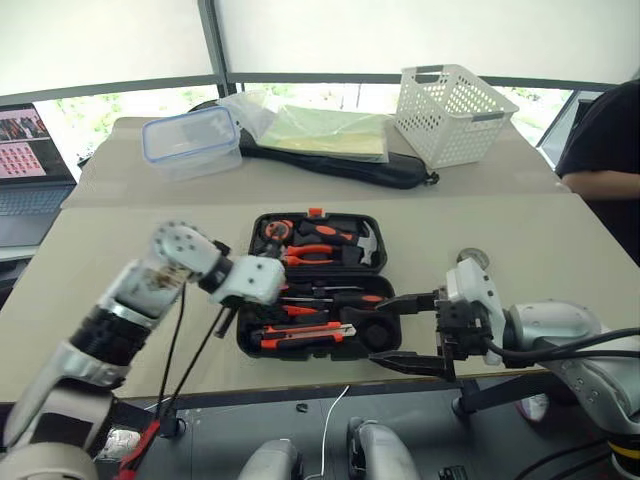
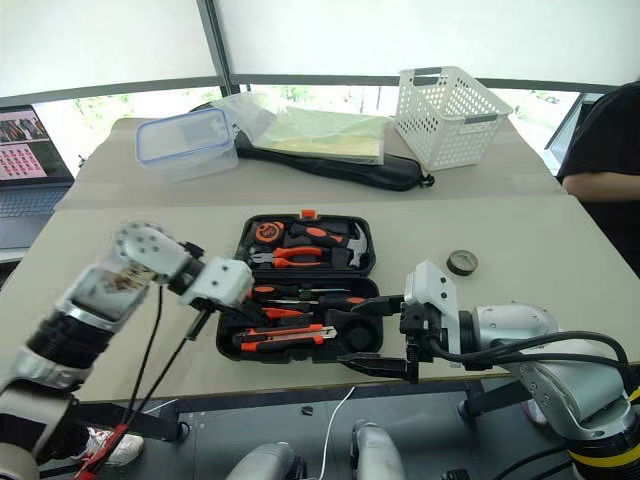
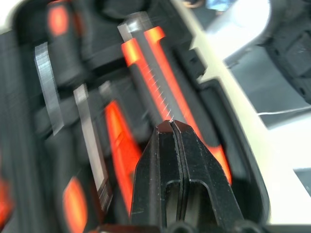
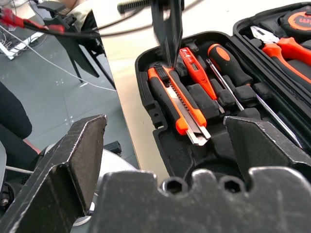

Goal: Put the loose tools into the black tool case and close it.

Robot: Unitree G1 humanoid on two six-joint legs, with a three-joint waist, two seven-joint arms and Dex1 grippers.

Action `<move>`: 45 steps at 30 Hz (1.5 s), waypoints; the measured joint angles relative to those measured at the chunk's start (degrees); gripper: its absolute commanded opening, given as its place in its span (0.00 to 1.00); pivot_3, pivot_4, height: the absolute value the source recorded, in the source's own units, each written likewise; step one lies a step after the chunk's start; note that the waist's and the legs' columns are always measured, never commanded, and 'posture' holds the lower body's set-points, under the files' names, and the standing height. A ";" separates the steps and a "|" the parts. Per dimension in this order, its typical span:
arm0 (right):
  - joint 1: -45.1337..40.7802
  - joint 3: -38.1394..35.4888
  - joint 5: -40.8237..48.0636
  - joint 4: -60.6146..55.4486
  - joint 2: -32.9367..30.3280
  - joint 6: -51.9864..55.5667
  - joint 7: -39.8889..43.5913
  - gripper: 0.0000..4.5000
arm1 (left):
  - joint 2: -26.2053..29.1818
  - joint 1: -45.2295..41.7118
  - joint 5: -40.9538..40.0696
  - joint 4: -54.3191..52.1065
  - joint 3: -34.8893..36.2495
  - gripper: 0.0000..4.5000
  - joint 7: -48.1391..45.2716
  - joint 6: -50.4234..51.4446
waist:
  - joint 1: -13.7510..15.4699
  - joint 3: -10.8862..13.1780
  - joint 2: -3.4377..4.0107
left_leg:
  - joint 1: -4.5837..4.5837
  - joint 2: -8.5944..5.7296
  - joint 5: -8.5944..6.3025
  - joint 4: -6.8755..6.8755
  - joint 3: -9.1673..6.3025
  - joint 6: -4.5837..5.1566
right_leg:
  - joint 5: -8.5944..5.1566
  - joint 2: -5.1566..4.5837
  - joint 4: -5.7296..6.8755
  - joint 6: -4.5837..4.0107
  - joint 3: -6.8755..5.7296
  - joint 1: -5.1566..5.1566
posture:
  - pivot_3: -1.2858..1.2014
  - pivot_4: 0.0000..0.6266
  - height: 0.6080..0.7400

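Lying open near the front edge of the grey table (image 1: 120, 250), the black tool case (image 1: 316, 285) shows both of its hard-plastic halves, each with moulded slots, and a small orange latch (image 1: 316, 212) on the far rim. The far half holds a round tape measure (image 1: 272, 231), orange-handled pliers (image 1: 312, 256) and a small hammer (image 1: 362, 243). The near half carries the utility knife (image 4: 178, 103), orange with a black grip and a bare metal blade tip, seated in the slot along the case's front wall; beside it lies the slim orange tester pen (image 4: 195, 71), and next to that a screwdriver (image 4: 229, 61) with an orange-and-black handle and a thin steel shaft. A second screwdriver handle shows only as a blur in the left wrist view. The small dark tape roll (image 2: 461, 262) sits on the table, apart from the case, to its right. The left gripper (image 3: 171, 127) has its two black fingers pressed together with nothing between them, its tip just over the handle end of the utility knife. The right gripper (image 1: 407, 332) hangs at the case's right end with its fingers spread wide and empty, one above the other. Farther back stand a clear blue-rimmed box (image 1: 190, 140), a long black soft bag (image 1: 350, 165) and a white basket (image 1: 455, 113).
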 measured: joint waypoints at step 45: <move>2.67 -17.47 6.54 3.33 -5.39 4.24 -2.95 1.00 | 8.94 -0.91 -22.57 -6.19 15.84 0.48 -0.84 26.51 | 0.23 -0.03 0.03 | -0.10 0.09 -0.14 0.00 0.07 0.16 | -0.04 0.44 0.02 0.10 -0.11 -0.17 | 0.52 0.24 1.00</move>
